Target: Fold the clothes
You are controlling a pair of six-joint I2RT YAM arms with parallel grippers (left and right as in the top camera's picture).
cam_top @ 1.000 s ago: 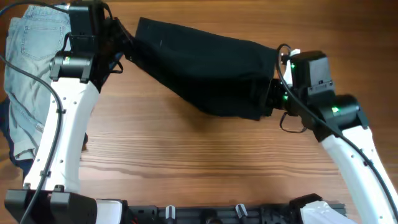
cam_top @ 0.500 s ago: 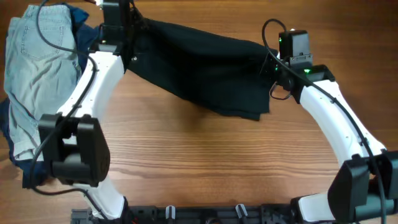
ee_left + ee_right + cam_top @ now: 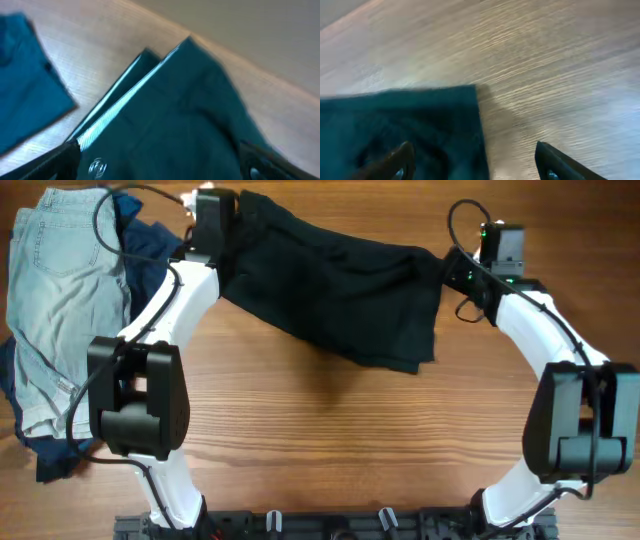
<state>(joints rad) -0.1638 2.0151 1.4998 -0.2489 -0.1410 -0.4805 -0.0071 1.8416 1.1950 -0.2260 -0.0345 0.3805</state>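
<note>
Released since the earlier frames, black shorts (image 3: 330, 290) are now laid as a dark band across the far side of the table (image 3: 330, 440), between both arms, the right of which has been swung further out. 2 layers are seen stacked at its edge in the left wrist view. Left gripper (image 3: 160, 159) is spread wide over the fabric, nothing pinched. Right gripper (image 3: 475, 162) is likewise spread above 1 corner. This fold is judged set down, and another is probably needed. Denim shorts (image 3: 60, 290) and navy garment (image 3: 150, 240) are heaped at the left.
</note>
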